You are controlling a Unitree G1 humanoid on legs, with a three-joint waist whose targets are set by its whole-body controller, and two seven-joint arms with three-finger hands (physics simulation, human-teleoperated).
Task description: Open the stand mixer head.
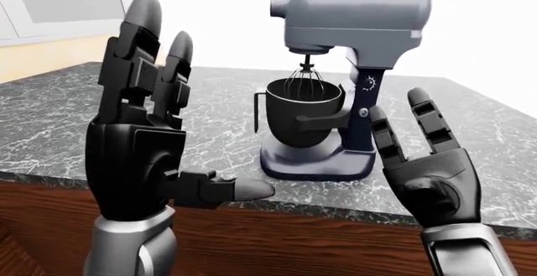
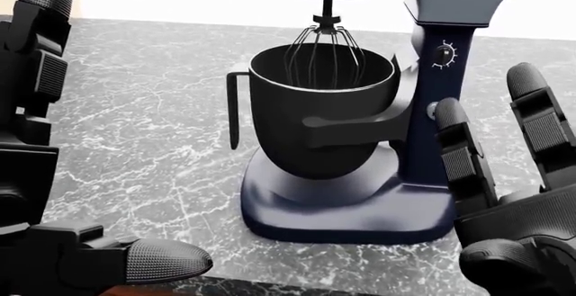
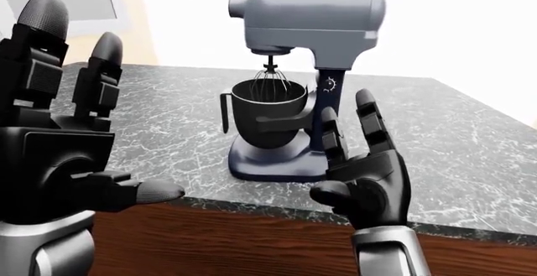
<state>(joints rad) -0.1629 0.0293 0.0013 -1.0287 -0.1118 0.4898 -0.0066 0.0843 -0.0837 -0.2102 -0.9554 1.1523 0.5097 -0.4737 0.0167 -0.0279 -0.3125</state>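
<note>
Both hands empty, fingers spread: the right hand [image 1: 430,169] stands at four o'clock of the stand mixer [image 1: 340,81] (head [image 1: 357,15] down), poised to reach; the left hand [image 1: 143,137] waits clear at eight.

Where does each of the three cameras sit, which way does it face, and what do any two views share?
Left-eye view: on the head, looking level across the marble counter at the stand mixer; left hand and right hand raised, fingers spread.
Right-eye view: beside it, nearly the same scene, with the mixer nearer centre.
Head view: on the head, tilted down at the mixing bowl and whisk; hands at both edges.
Shared: all show the mixer between both open hands.
</note>
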